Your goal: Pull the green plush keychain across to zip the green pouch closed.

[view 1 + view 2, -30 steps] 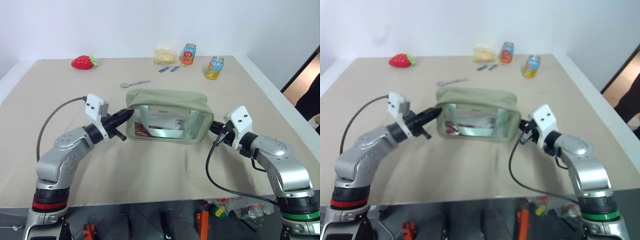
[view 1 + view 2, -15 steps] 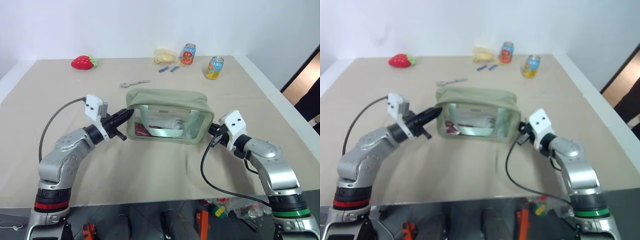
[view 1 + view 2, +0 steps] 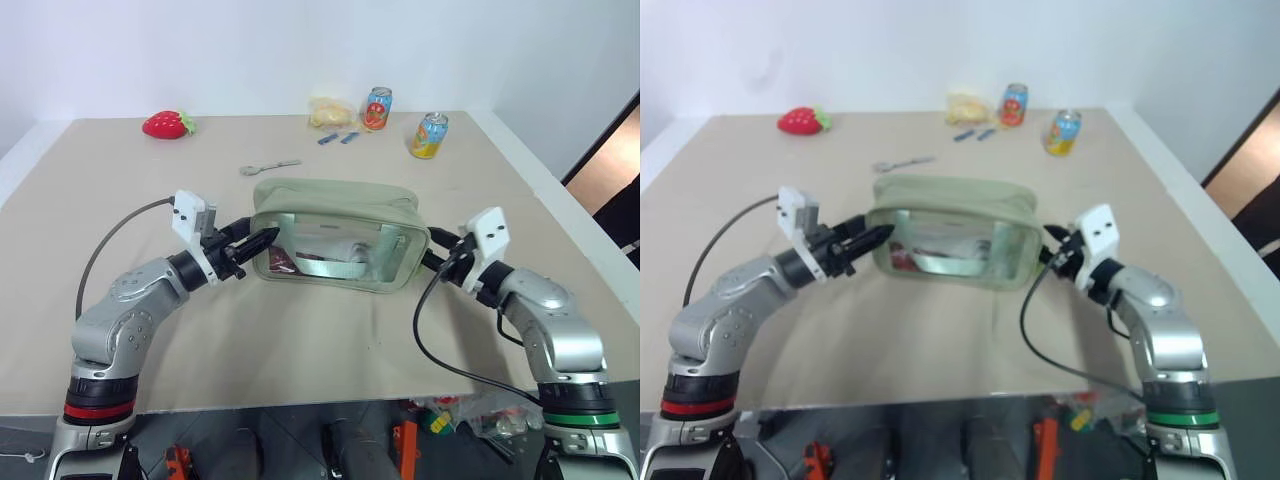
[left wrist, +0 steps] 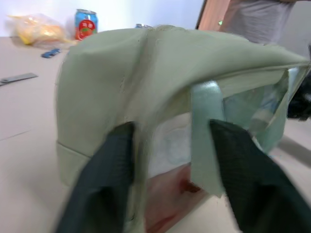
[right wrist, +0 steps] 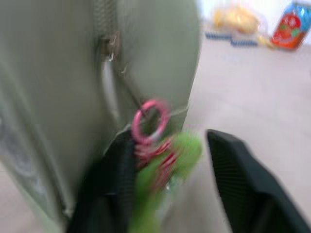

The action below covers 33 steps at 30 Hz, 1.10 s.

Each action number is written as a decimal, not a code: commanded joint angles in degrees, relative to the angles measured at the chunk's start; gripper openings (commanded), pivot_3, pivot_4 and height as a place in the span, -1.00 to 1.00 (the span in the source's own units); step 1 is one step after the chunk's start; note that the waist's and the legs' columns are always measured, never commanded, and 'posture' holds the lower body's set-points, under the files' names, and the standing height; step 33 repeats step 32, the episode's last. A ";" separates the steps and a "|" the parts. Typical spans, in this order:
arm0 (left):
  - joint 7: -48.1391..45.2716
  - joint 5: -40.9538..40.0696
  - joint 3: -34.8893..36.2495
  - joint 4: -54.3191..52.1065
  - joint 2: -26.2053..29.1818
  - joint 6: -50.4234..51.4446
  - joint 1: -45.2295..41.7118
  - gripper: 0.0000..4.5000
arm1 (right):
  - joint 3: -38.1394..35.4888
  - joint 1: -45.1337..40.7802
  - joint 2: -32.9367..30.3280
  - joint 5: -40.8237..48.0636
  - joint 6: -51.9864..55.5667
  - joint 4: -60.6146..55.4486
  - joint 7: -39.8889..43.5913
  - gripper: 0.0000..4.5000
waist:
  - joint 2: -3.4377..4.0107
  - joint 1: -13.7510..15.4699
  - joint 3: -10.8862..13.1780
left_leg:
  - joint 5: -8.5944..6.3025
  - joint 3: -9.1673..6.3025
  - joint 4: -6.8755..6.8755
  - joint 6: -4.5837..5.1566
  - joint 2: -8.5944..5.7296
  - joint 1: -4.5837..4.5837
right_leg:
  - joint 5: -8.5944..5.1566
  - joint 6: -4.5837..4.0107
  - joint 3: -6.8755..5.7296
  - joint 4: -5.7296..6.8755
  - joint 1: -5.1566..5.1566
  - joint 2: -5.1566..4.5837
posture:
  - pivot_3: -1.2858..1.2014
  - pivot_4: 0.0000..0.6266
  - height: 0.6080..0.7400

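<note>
Both grippers, left [image 4: 170,160] and right [image 5: 170,165], are spread apart at opposite ends of the sage-green fabric pouch [image 3: 335,200], the lime-green plush keychain [image 5: 163,167] released

Green pouch [image 3: 945,232] mid-table — left tool [image 3: 868,238] and right tool [image 3: 1052,256] at its ends.

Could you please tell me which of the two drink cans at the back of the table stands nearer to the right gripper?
The yellow-and-blue drink can, standing alone toward the table's right edge, is nearer the right gripper. The red-and-blue can stands farther back, beside the yellow snack bag.
</note>
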 commanded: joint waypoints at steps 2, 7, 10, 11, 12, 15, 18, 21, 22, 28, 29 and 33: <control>-0.16 -2.36 2.32 -4.00 1.81 0.96 -0.24 0.93 | -5.96 -0.92 -1.43 7.91 2.73 -6.16 1.50 0.93 | 0.00 -0.02 0.00 | 0.00 0.00 -0.02 0.00 0.01 0.01 | -0.01 -0.01 0.00 0.00 0.00 0.01 | 0.03 -0.52 1.00; 0.34 -2.86 1.94 -4.71 1.85 1.31 0.10 0.97 | -6.55 -1.05 -2.12 9.62 3.70 -7.71 1.02 0.97 | 0.00 -0.02 0.00 | 0.00 -0.02 -0.02 0.00 0.01 0.02 | -0.02 -0.03 0.00 0.00 0.01 0.02 | 0.03 -0.52 1.00; 0.31 -3.11 2.07 -4.79 1.86 0.85 0.38 0.97 | -7.55 -1.56 -2.05 11.82 4.80 -8.71 0.28 0.97 | 0.00 -0.01 0.00 | 0.00 -0.02 0.00 0.00 0.00 0.01 | -0.02 -0.03 0.00 0.00 0.00 0.01 | 0.03 -0.52 1.00; 0.22 -3.01 2.11 -4.81 1.93 0.57 0.49 0.97 | -7.92 -1.55 -2.23 12.60 5.25 -9.06 0.16 0.97 | 0.00 -0.01 0.00 | 0.00 -0.02 0.00 0.00 0.00 0.01 | -0.02 -0.03 0.01 0.00 0.00 0.02 | 0.03 -0.52 1.00; 0.17 -2.89 2.21 -4.85 1.97 0.26 0.58 0.97 | -8.39 -1.50 -2.40 12.88 5.31 -9.33 -0.29 0.97 | 0.00 -0.01 0.00 | 0.00 -0.02 0.00 0.00 0.00 0.01 | -0.02 -0.03 0.01 0.00 0.00 0.02 | 0.03 -0.52 1.00; 0.54 -2.12 2.90 -4.83 2.03 -1.11 0.45 0.97 | -10.10 -0.98 -3.18 14.47 6.07 -10.43 -0.61 0.97 | 0.00 0.04 0.00 | 0.00 -0.02 -0.01 0.00 0.00 0.00 | -0.02 -0.04 0.00 0.00 0.00 0.02 | 0.03 -0.52 1.00; 1.34 -0.77 4.23 -5.04 2.62 -3.14 0.31 0.97 | -12.87 0.13 -4.16 15.96 6.81 -12.45 -1.90 0.97 | 0.00 0.07 0.00 | 0.00 -0.02 -0.01 0.00 0.00 -0.02 | -0.02 -0.04 0.00 0.00 -0.01 0.01 | 0.03 -0.52 1.00; 1.97 1.66 4.97 -5.25 3.72 -5.61 0.98 0.97 | -16.01 2.48 -5.53 17.49 8.14 -15.92 -3.54 0.97 | 0.00 0.10 0.00 | 0.00 -0.02 -0.02 0.00 0.00 -0.02 | -0.04 -0.06 0.00 0.00 -0.01 0.01 | 0.03 -0.52 1.00; 2.08 2.36 5.09 -5.59 4.05 -6.18 1.59 0.97 | -16.74 4.13 -6.03 17.91 8.78 -17.37 -3.63 0.97 | 0.00 0.11 0.00 | 0.00 -0.02 -0.02 0.00 0.00 -0.02 | -0.04 -0.06 0.00 0.00 -0.01 0.00 | 0.03 -0.52 1.00; 4.66 10.40 3.67 -9.40 6.28 -9.53 10.09 0.97 | -17.40 19.56 -6.14 17.57 8.78 -28.04 -2.01 0.97 | 0.00 0.07 0.00 | -0.02 -0.04 -0.11 -0.03 0.01 0.02 | -0.14 -0.09 0.00 0.00 -0.01 -0.01 | 0.03 -0.52 1.00; 5.02 10.92 3.53 -9.79 6.13 -9.62 11.37 0.97 | -17.10 21.78 -5.73 17.19 8.13 -29.17 -1.81 0.97 | 0.00 0.09 0.00 | -0.06 -0.04 -0.11 -0.08 0.04 0.08 | -0.18 -0.11 -0.01 0.00 0.02 -0.01 | 0.03 -0.52 1.00; 4.69 11.87 3.02 -10.10 5.31 -10.62 15.41 0.97 | -15.52 24.99 -2.95 15.49 5.34 -30.45 -3.48 0.97 | -0.01 0.04 0.01 | -0.06 -0.01 -0.09 -0.10 0.04 0.06 | -0.19 -0.11 -0.01 0.00 -0.02 -0.02 | 0.03 -0.52 1.00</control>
